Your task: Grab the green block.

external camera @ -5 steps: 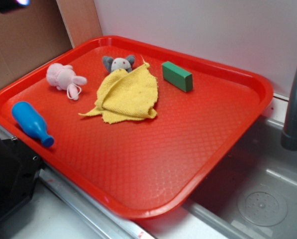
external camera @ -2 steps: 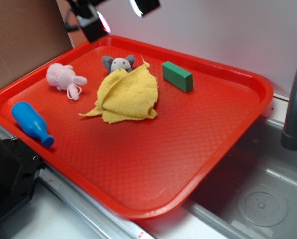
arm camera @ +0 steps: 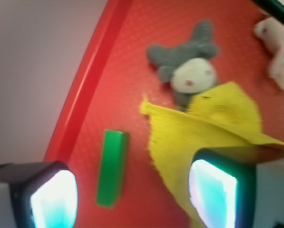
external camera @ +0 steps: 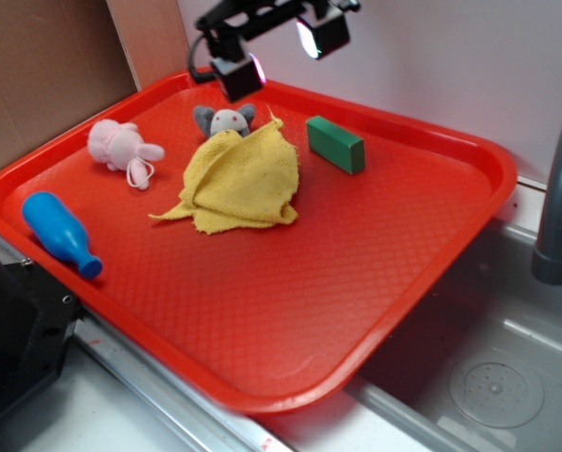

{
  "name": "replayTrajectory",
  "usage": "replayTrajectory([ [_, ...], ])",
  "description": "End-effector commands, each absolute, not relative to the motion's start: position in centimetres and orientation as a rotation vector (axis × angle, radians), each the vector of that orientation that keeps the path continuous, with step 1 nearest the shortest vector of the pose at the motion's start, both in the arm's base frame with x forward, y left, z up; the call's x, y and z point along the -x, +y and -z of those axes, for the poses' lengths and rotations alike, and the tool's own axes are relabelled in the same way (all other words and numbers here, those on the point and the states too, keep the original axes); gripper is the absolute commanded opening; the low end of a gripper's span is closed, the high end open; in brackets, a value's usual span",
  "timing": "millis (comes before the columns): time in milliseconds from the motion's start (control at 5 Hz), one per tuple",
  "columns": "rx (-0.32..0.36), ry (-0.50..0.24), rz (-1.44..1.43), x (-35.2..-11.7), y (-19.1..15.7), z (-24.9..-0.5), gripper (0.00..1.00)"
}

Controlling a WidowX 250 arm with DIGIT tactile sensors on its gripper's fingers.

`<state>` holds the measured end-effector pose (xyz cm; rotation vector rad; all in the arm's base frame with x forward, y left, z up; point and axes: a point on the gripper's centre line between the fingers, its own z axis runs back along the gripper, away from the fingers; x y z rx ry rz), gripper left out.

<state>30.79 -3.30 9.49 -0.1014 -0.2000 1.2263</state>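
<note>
While the green block [external camera: 336,144] lies flat near the far rim of the red tray [external camera: 384,282], we see in the exterior view that nothing touches it. The gripper [external camera: 281,52] hangs in the air above the tray's far edge, its two fingers spread wide apart and empty, with the pad [external camera: 321,36] of one glowing pale in the light. Left of the block, apart from it, a yellow cloth [external camera: 241,181] lies crumpled, and the head of a grey plush toy [external camera: 225,121] pokes out from under the cloth's far corner. Farther left sit a pink plush toy [external camera: 120,147] and, near the tray's left rim, a blue bottle-shaped toy [external camera: 60,233] on its side. To the right of the tray we see a grey sink [external camera: 497,367] and a grey faucet pipe [external camera: 561,198].

In the wrist view the green block [arm camera: 112,167] lies between the two bright fingertips [arm camera: 53,198], closer to the left one, with tray surface visible around it. The yellow cloth [arm camera: 203,133] reaches under the right fingertip, the grey plush toy [arm camera: 189,71] lies beyond it, and the pink plush toy [arm camera: 279,47] shows at the upper right. The tray's rim [arm camera: 87,80] runs diagonally beside the block.
</note>
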Motion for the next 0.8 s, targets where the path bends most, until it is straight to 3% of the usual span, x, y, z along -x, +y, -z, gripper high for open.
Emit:
replayTrajectory([
  [0,0.1,-0.195,-1.221,-34.2,-4.4,-8.5,1.0],
  [400,-0.022,-0.239,-1.212,-35.1,-6.2,-5.8,1.0],
  [600,-0.091,-0.267,-1.248,-35.3,-6.3,-5.7,1.0],
])
